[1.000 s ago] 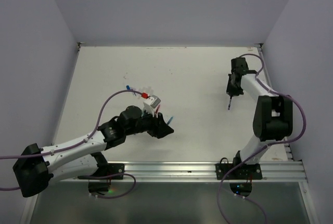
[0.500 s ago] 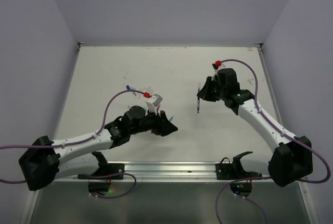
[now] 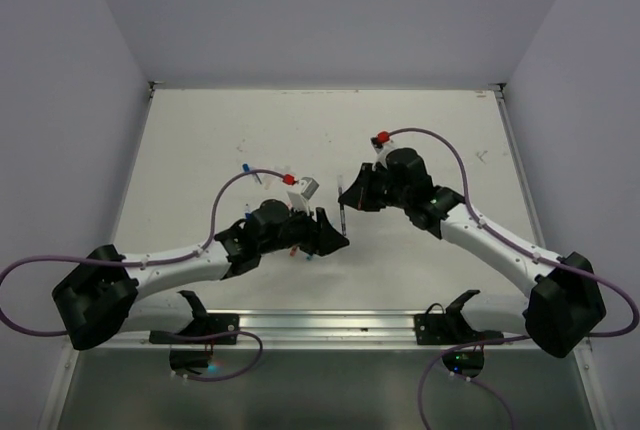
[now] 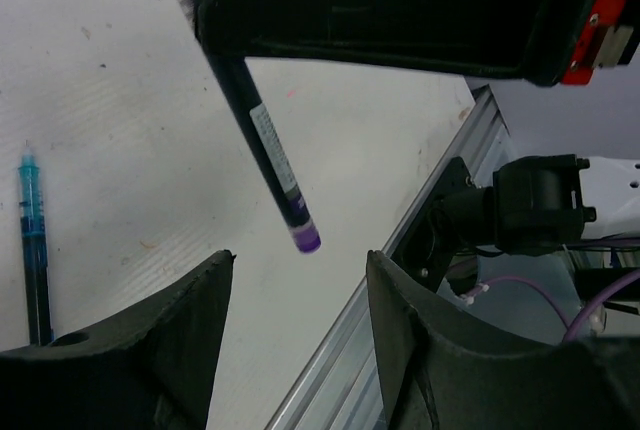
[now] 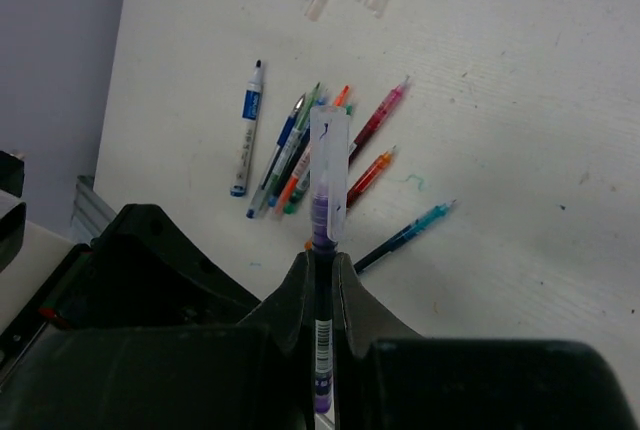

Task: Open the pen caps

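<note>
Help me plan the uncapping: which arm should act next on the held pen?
Left, probably. The left pincer stands open with the end of the purple pen just ahead of its fingers; the right pincer is shut on that pen and can only hold.

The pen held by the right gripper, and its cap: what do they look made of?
The pen looks like glossy plastic: a dark purple barrel with a sheen and a pale printed label. Its cap looks like clear, slightly frosted plastic, since the purple tip shows through it. The exact plastics cannot be told.
</note>
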You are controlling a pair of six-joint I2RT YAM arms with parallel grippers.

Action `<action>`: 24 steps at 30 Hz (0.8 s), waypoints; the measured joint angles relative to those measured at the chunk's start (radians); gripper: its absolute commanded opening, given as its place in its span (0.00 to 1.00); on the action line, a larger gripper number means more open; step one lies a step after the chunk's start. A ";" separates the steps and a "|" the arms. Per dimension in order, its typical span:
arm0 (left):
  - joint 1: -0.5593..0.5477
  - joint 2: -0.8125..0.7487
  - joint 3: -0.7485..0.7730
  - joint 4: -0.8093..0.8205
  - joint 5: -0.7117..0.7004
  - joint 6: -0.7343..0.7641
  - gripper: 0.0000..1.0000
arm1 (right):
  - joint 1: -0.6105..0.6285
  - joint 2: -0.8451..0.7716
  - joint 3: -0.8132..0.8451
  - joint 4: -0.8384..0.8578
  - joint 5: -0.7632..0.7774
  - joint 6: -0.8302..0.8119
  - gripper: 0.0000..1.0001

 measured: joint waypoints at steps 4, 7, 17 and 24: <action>0.000 0.023 0.038 0.001 -0.018 0.002 0.59 | 0.032 0.000 -0.016 0.046 -0.006 0.034 0.00; 0.000 0.042 0.059 0.001 -0.030 0.003 0.54 | 0.051 0.000 -0.021 0.068 -0.010 0.048 0.00; 0.017 0.080 0.078 -0.054 -0.085 0.024 0.00 | 0.061 -0.004 -0.029 0.093 -0.011 0.061 0.18; 0.013 0.010 0.058 -0.082 -0.099 0.042 0.00 | 0.071 -0.001 -0.027 0.108 -0.005 0.046 0.41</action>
